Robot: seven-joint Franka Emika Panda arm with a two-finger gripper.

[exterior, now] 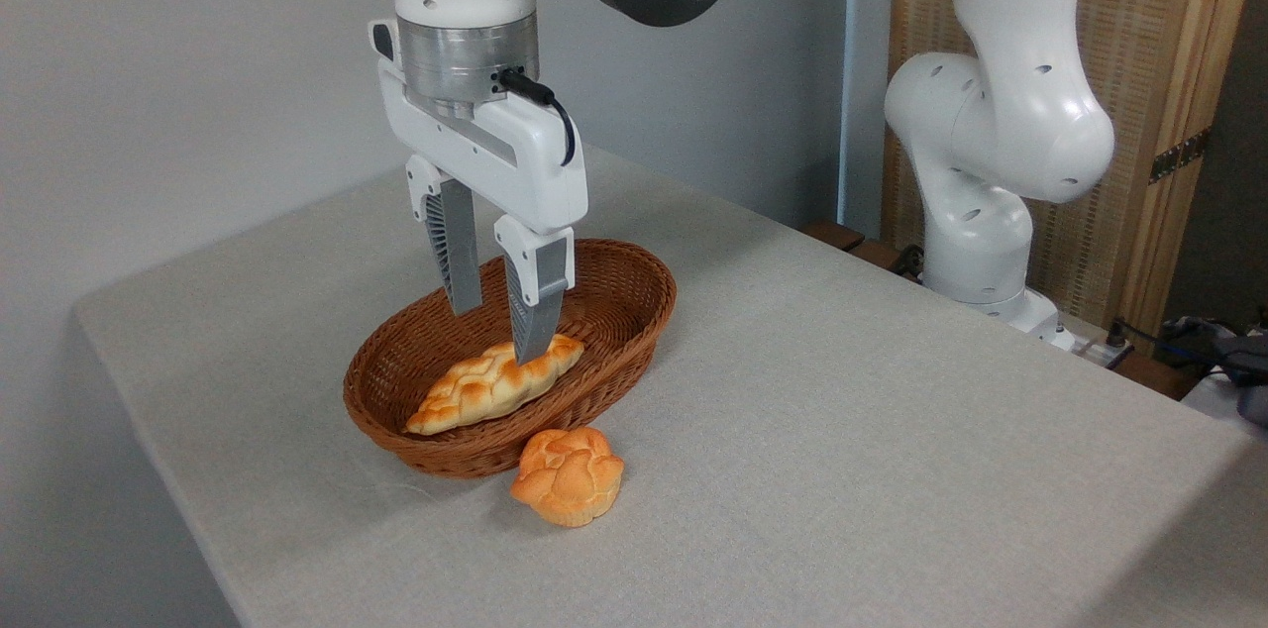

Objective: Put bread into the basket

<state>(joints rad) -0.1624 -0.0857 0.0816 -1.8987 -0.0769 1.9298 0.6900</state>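
Note:
The bread (568, 474), a small round orange-golden bun with a knotted top, lies on the tablecloth just in front of the basket, touching or nearly touching its near rim. The basket (634, 286) is an oval brown wicker one at the table's middle left. My gripper (497, 331) hangs above the basket's inside with its fingers apart and nothing between them. Its nearer fingertip stands in front of the long loaf in this view; I cannot tell if they touch. The bun is below and to the right of the gripper.
A long braided golden loaf (480, 390) lies inside the basket. The grey tablecloth (842, 430) stretches to the right of the basket. The arm's white base (976, 242) stands at the table's far right edge, with a wooden screen behind it.

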